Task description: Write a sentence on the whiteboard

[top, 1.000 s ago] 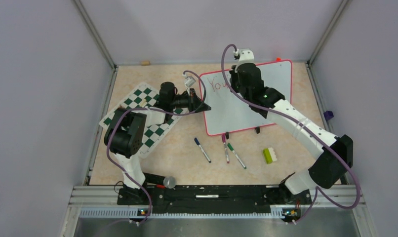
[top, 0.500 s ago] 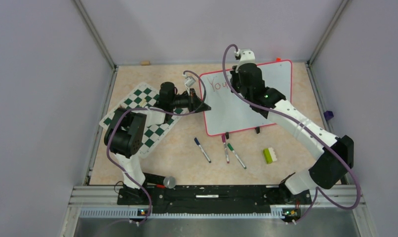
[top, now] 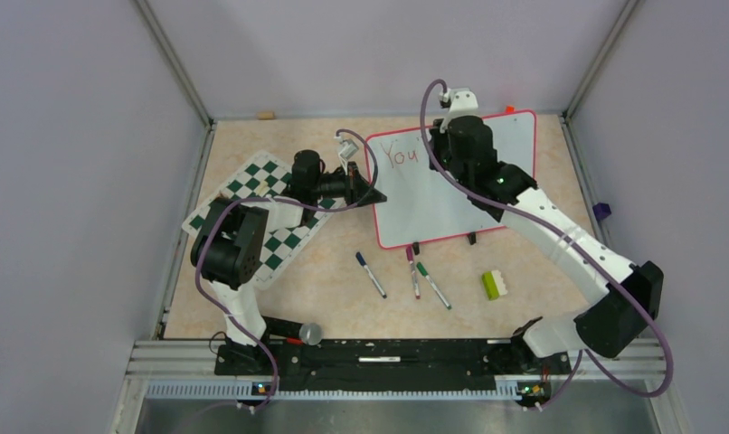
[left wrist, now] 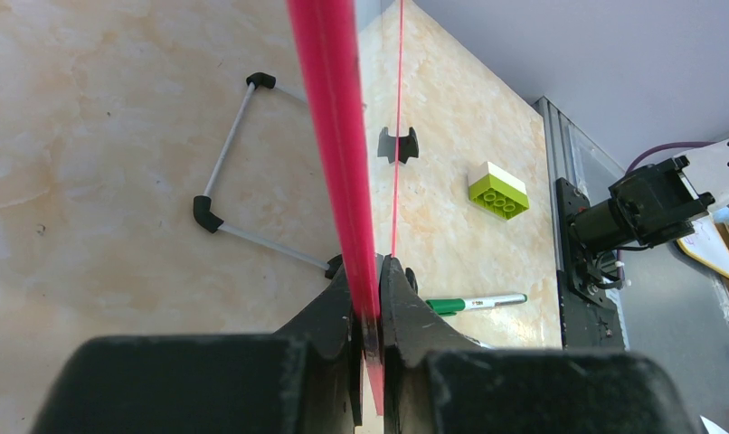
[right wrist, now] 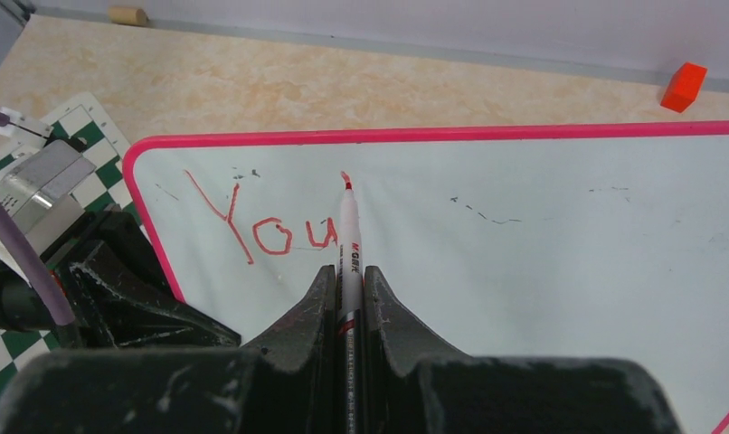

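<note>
**Whiteboard**: far centre of the table, long axis running left to right. Pink frame, black feet at the near edge. The face is mostly bare, with one word, "You", in red at the far left corner.

**Right arm**: reaches over the board from the near right. The right jaws are clamped on the barrel of a red marker. The marker's long axis runs straight out from the jaws toward the board's far edge. Its tip sits just right of the "u", a little farther up the board than the letters. Whether the tip touches the surface cannot be told.

**Left arm**: lies over the chess mat. The left jaws are clamped on the board's left frame, which the wrist view shows edge-on. Judged to be a steadying hold.

**Spare markers**: three, lying on the table just near of the board. A green brick lies to their right.

**Governing relation:** the blank run of board lies to the right of the tip, along the board's long axis, and "You" lies to its left. Judged from this, the next word wants a gap right of the "u" and then travel rightward, crosswise to the marker's own axis and level with the letters already there. The right arm alone carries a pen and is already at the spot.

**Progress:** one word down, so the sentence is judged barely begun.
</note>
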`<state>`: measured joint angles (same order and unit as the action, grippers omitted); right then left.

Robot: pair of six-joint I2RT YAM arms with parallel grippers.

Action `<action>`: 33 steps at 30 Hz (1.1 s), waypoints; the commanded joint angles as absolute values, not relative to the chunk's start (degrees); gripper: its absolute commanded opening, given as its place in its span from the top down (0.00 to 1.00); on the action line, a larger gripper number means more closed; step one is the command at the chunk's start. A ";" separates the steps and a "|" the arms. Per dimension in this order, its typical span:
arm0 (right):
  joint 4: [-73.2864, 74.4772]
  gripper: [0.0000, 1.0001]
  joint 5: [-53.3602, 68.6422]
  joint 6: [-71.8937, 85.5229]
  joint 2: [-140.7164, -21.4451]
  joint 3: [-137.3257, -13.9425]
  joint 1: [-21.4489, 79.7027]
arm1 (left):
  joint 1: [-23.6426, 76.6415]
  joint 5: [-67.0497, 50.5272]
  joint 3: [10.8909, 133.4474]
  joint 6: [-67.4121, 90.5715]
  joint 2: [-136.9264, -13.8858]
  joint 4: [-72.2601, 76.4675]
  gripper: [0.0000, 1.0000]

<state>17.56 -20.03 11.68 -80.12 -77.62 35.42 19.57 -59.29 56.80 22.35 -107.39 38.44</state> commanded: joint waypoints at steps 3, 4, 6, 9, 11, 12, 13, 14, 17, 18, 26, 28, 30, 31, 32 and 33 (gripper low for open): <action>17.40 1.00 -21.30 12.03 -76.95 -75.90 34.07 | 20.47 -58.66 54.76 13.03 -108.85 36.47 1.00; 17.40 1.00 -21.10 12.17 -77.01 -75.65 33.96 | 20.47 -58.67 54.77 12.93 -108.89 36.47 1.00; 17.37 1.00 -20.77 12.25 -77.12 -75.26 33.82 | 20.47 -58.63 54.68 12.93 -108.80 36.49 1.00; 17.34 1.00 -20.25 12.39 -77.49 -74.97 33.67 | 20.41 -58.70 54.75 12.92 -108.87 36.47 1.00; 17.22 1.00 -20.11 12.37 -77.81 -74.77 33.62 | 20.47 -58.70 54.78 12.92 -108.84 36.47 1.00; 17.20 1.00 -20.06 12.43 -77.98 -74.66 33.57 | 20.42 -58.64 54.76 12.99 -108.87 36.47 1.00; 17.04 1.00 -20.02 12.47 -78.09 -74.57 33.55 | 20.47 -58.70 54.68 12.95 -108.76 36.43 1.00; 16.84 1.00 -20.00 12.48 -78.31 -74.50 33.51 | 20.44 -58.64 54.67 12.93 -108.76 36.47 1.00; 16.50 1.00 -19.58 12.44 -78.87 -74.72 33.32 | 20.44 -58.64 54.67 12.92 -108.80 36.47 1.00; 16.42 1.00 -19.38 12.47 -79.06 -74.85 33.21 | 20.45 -58.64 54.67 12.94 -108.85 36.47 1.00; 16.10 1.00 -18.25 12.65 -80.77 -75.86 33.13 | 20.45 -58.58 54.67 12.95 -108.79 36.47 1.00; 16.17 1.00 -18.36 12.65 -81.30 -76.12 33.13 | 20.47 -58.57 54.67 12.99 -108.74 36.47 1.00; 16.35 1.00 -18.85 12.59 -81.89 -76.42 33.12 | 20.43 -58.57 54.67 12.92 -108.78 36.49 1.00; 16.57 1.00 -19.40 12.69 -82.22 -76.69 33.13 | 20.43 -58.64 54.67 12.92 -108.80 36.48 1.00; 16.83 1.00 -20.09 12.67 -82.53 -76.87 33.09 | 20.47 -58.66 54.67 12.92 -108.75 36.47 1.00; 17.18 1.00 -21.03 13.01 -82.75 -77.09 33.07 | 20.46 -58.59 54.67 12.96 -108.78 36.43 1.00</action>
